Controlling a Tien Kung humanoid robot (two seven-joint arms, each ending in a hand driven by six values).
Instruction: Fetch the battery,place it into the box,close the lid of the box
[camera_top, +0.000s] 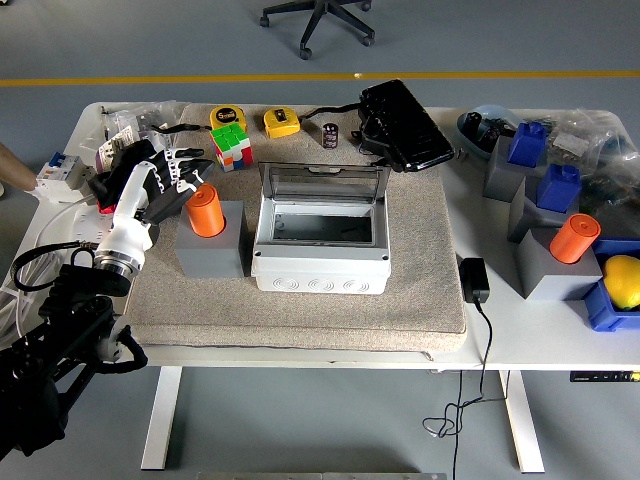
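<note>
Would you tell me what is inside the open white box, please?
The box looks empty: only its bare grey floor shows, and no battery. The front wall hides the nearest strip of floor. Its clear lid stands open behind.

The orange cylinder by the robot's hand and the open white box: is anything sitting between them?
In the head view, nothing stands between the orange cylinder and the white box except the edge of the grey block holding the cylinder, then a thin strip of bare mat.
</note>
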